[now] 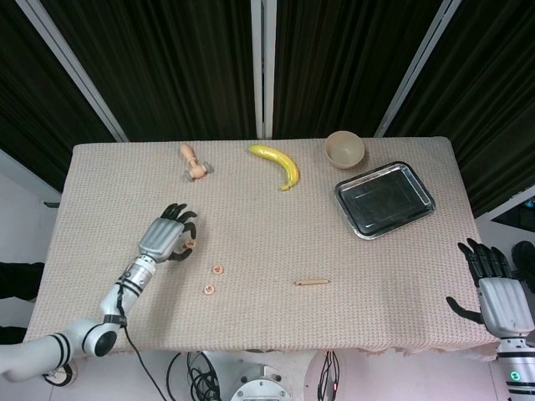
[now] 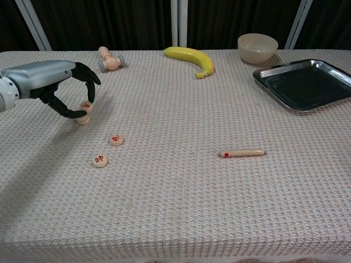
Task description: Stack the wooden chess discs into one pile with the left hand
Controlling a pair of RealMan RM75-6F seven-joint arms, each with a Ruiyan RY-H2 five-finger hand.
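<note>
My left hand (image 2: pixel 52 87) (image 1: pixel 165 238) hovers over the table's left part, fingers curled. It pinches one wooden chess disc (image 2: pixel 86 105) with a red mark between thumb and a finger. The held disc is just above a second disc (image 2: pixel 82 120) lying on the cloth; I cannot tell whether they touch. Two more discs lie apart to the right and nearer the front: one (image 2: pixel 116 139) (image 1: pixel 218 270) and another (image 2: pixel 100 160) (image 1: pixel 209 290). My right hand (image 1: pixel 498 291) hovers at the table's right front corner, fingers spread, holding nothing.
A wooden stick (image 2: pixel 242 153) lies mid-table. At the back are a small wooden toy (image 2: pixel 109 62), a banana (image 2: pixel 192 58) and a beige bowl (image 2: pixel 257 47). A metal tray (image 2: pixel 263 74) sits back right.
</note>
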